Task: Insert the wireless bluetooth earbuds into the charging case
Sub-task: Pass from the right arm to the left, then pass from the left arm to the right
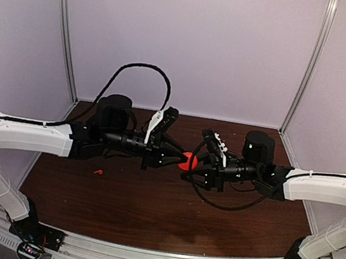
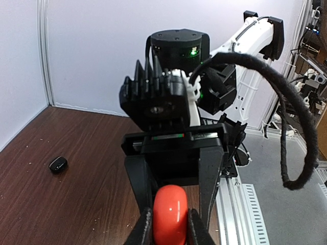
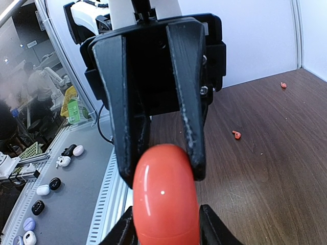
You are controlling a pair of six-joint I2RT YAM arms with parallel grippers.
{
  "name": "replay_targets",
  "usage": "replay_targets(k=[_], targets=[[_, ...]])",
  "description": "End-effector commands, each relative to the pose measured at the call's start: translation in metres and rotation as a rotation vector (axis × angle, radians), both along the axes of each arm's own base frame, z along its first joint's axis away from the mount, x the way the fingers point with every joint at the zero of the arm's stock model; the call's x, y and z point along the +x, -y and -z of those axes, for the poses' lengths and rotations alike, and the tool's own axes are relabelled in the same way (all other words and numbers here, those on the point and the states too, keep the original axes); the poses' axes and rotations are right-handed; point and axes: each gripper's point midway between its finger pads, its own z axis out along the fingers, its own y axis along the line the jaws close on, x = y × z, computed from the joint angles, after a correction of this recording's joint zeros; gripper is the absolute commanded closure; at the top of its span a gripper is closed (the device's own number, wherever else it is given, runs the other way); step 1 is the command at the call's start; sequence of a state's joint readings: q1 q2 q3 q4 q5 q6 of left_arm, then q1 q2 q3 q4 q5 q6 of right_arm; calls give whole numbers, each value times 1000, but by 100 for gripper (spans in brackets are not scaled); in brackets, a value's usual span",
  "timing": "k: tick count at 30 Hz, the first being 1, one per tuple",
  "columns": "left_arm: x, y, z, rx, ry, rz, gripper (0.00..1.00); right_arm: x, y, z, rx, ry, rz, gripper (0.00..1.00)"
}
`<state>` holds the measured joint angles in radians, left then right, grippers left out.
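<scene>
Closest to both wrist cameras sits the round red case [image 3: 163,199], edge-on and filling the bottom centre of each view. The left gripper [image 1: 180,159] is clenched on it: in the left wrist view its two fingers [image 2: 145,227] press the case's sides at 6 o'clock, with no gap showing. The right gripper [image 1: 196,165] faces it head-on, and its jaws flank the same case from the opposite end. They stand close on either side, but whether they pinch it or only stand beside it I cannot tell.

From above, the case hangs over the middle of the brown table [image 1: 147,217], lifted off its top. The left arm [image 1: 28,136] reaches in from 9 o'clock and the right arm [image 1: 324,188] from 3 o'clock, so the two grippers meet nose to nose. One red earbud [image 1: 97,171] lies loose on the table, between 8 and 9 o'clock from the case and well apart from it. A small black object [image 2: 57,164] lies on the table too, toward 10 o'clock from the case in the left wrist view, apart from both grippers. Neither earbud is in the case. A black braided cable [image 2: 299,115] loops off the right arm at 3 o'clock in that view.
</scene>
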<state>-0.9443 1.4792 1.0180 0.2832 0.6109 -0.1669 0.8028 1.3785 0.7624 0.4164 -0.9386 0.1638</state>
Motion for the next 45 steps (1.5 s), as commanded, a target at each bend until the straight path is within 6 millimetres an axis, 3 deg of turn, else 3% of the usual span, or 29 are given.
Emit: replay_targets(k=[1, 8, 16, 34, 42, 45], targets=[[-2, 0, -30, -76, 42, 9, 89, -3, -1, -15, 39, 32, -5, 60], [-4, 1, -23, -63, 30, 23, 90, -2, -1, -19, 49, 35, 1, 59], [-4, 0, -19, -58, 25, 25, 90, -1, -1, -20, 51, 36, 9, 67], [-4, 5, -2, -11, -18, 39, 90, 0, -2, -20, 45, 35, 6, 67], [0, 6, 0, 0, -23, 23, 90, -1, -1, -19, 44, 38, 8, 80], [3, 5, -1, -2, -20, -2, 83, -1, 0, -19, 44, 39, 7, 83]])
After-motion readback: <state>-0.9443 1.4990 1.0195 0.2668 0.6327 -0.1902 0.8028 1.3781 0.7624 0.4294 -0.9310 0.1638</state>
